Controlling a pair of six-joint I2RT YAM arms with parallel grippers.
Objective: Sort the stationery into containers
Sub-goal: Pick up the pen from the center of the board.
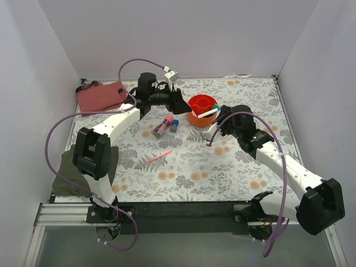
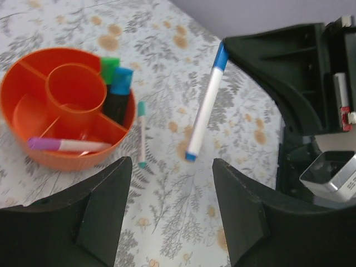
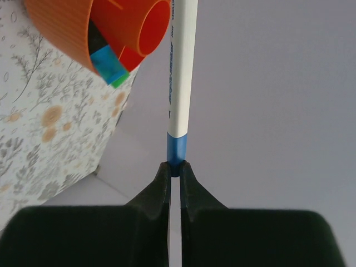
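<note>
The orange cup (image 1: 196,119) stands at the back middle. It also shows in the left wrist view (image 2: 55,158) and the right wrist view (image 3: 61,28). Two black highlighters (image 2: 117,92) with blue and green caps and a purple-capped felt-tip (image 2: 67,145) are in it. My right gripper (image 1: 218,113) is shut on the blue cap of a white felt-tip (image 3: 181,72) and holds it in the air by the cup's right rim. My left gripper (image 2: 172,167) is open and empty, just left of the cup. A thin teal felt-tip (image 2: 142,133) lies beside the cup.
A pink tube (image 1: 163,127) and a small blue item (image 1: 174,125) lie left of the cup. A thin orange-red pen (image 1: 159,157) lies mid-table. A red-brown pouch (image 1: 102,95) sits at the back left. An olive-green cloth (image 1: 65,173) lies at the front left.
</note>
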